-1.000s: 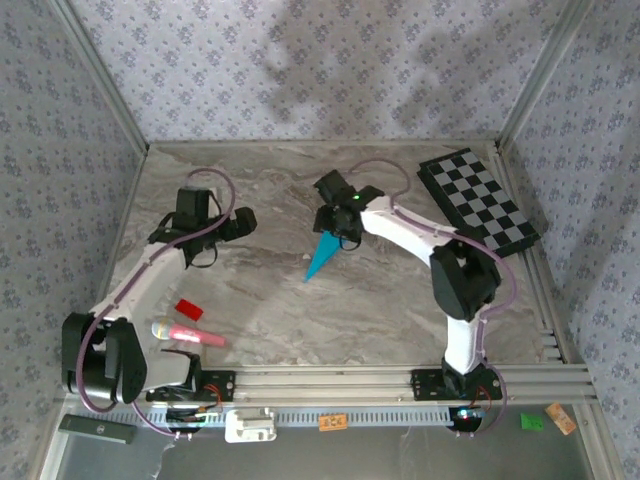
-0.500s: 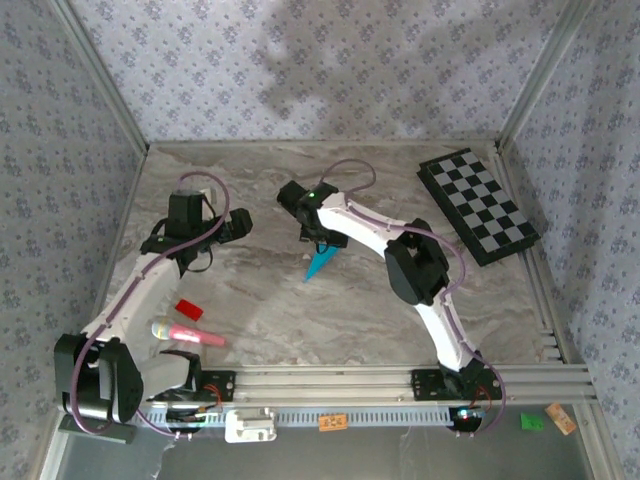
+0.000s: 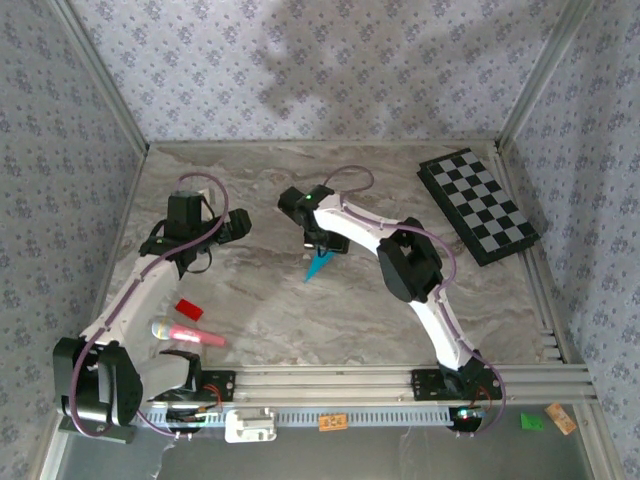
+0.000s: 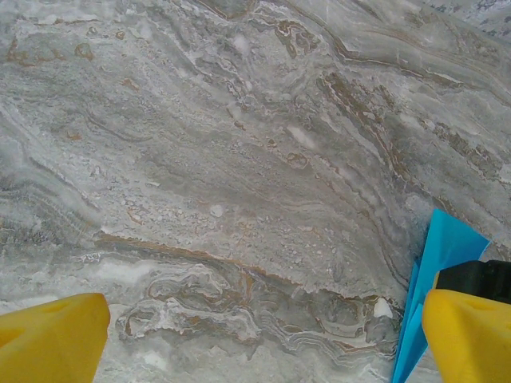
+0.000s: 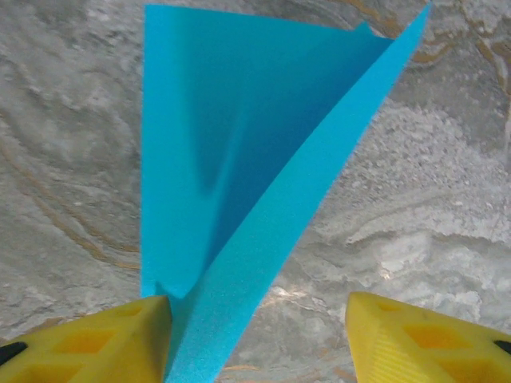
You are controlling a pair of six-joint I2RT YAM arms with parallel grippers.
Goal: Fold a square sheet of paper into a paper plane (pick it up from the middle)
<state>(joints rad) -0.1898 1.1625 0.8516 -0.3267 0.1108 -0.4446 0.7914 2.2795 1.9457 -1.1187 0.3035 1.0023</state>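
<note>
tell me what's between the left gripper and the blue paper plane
Bare marble tabletop and nothing else separates the left gripper from the paper plane, as seen in the top view.

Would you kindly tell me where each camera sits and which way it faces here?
Top external: fixed above and behind, looking down on the table; the left arm and right arm show, bases nearest.
Left wrist: on the left arm, facing down at the table; the open left gripper frames it.
Right wrist: on the right arm, facing down at the paper plane inside the open right gripper.
Shared: all three show the paper plane.
</note>
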